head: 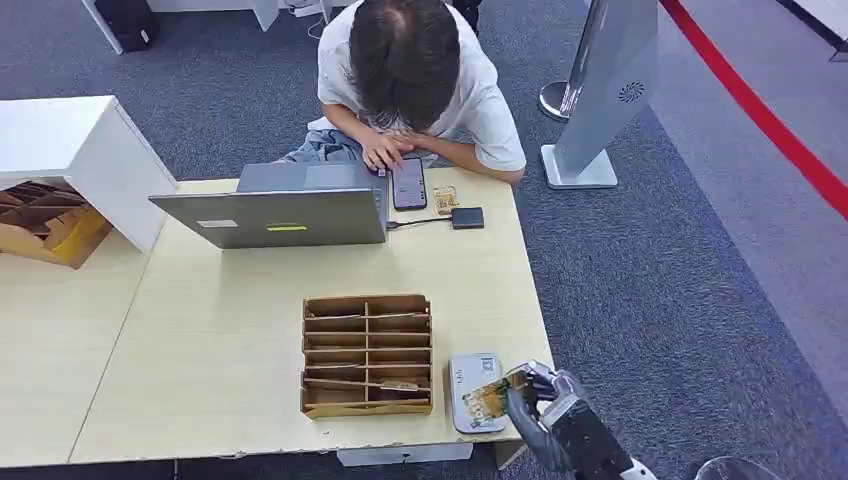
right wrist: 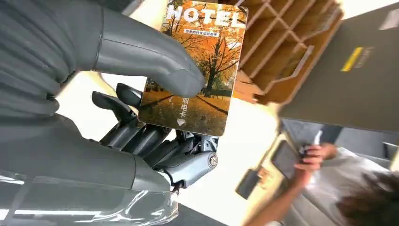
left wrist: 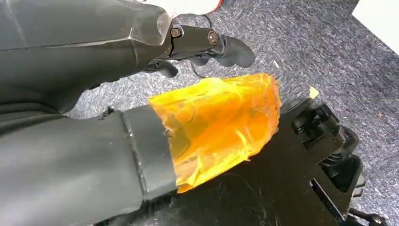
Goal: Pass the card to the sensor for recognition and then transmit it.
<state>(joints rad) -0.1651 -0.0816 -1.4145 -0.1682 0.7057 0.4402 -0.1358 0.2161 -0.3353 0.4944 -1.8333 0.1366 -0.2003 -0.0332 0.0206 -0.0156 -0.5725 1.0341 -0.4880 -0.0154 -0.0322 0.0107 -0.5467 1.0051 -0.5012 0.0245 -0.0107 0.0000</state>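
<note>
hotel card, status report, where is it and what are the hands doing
Right hand pinches hotel card, thumb on its face. Card hangs over the white sensor box at the table's near edge. Left hand low over carpet, holding nothing. Nothing in the way.

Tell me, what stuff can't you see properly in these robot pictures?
- Right robot hand: its arm is cut off by the head view's bottom edge.
- Card: the thumb covers part of its face in the right wrist view; in the head view its print is too small to read.
- Sensor: the card and hand overlap its corner.
- Person: face hidden, head bent down.
- Left robot hand: an orange covering blocks much of the left wrist view.
</note>
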